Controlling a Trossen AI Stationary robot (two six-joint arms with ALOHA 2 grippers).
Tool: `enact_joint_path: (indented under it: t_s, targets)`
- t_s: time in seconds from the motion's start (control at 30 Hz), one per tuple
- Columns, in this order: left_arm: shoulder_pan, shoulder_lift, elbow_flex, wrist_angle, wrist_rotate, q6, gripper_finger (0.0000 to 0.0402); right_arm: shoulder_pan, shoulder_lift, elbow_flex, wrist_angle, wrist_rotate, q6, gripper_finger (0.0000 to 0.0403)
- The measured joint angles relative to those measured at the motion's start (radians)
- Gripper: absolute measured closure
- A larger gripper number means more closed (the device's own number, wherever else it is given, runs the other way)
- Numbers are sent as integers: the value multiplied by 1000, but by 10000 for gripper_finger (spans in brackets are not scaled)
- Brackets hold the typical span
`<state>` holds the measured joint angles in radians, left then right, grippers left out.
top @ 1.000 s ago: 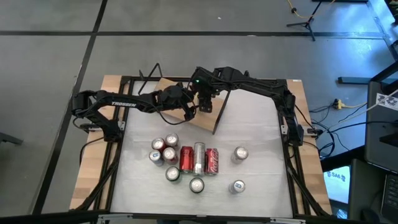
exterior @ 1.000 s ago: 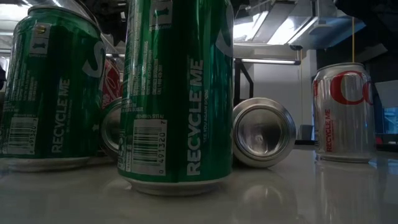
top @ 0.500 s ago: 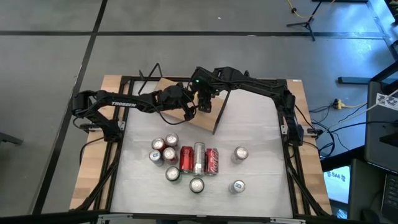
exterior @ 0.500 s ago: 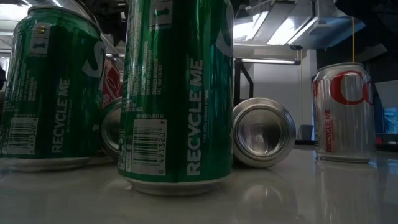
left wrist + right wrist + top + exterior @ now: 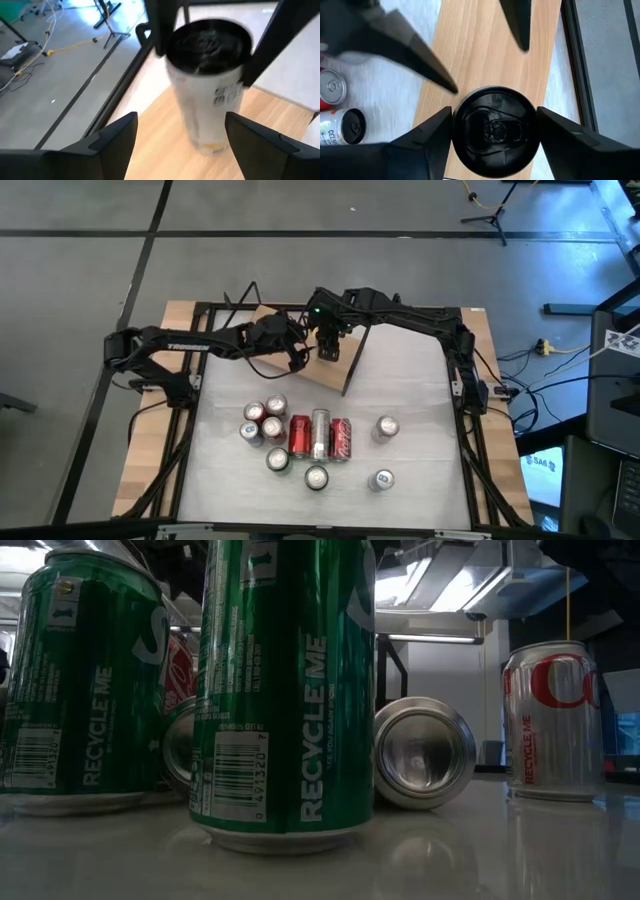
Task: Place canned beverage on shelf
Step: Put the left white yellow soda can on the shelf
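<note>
Left gripper (image 5: 297,357) is backing off toward 9 o'clock since the earlier frame, fingers (image 5: 117,142) wide and off the can (image 5: 212,95). Right gripper (image 5: 328,348) is sitting over that black-topped white can (image 5: 495,131), fingers (image 5: 432,137) gripping it near the rim. Can is held upright above the shelf (image 5: 340,358), the light wooden board at 12 o'clock of the table (image 5: 420,470). Remaining cans (image 5: 300,438) are clustering at table centre, some upright, three lying flat.
</note>
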<state>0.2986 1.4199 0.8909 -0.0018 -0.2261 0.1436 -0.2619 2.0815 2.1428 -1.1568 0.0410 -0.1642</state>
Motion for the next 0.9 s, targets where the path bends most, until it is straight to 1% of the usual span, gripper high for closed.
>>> enact_joint_path:
  t_s: [0.13,0.3,0.43,0.57,0.63,0.77,0.9]
  targets:
    - [0,-56,0,-64,0,0,114,0,0,0,0,0,15,159]
    - [0,-132,0,-129,0,15,114,0,0,0,1,0,88,136]
    - [0,-195,0,-163,1,25,114,0,0,0,4,6,159,135]
    - [0,-251,0,-198,1,25,114,0,0,0,8,16,274,145]
    - [0,-276,0,-211,2,26,114,0,0,0,8,38,349,148]
    - [0,-314,0,-243,4,26,114,0,0,0,7,77,497,145]
    - [0,-341,0,-263,4,26,114,0,0,0,7,87,622,140]
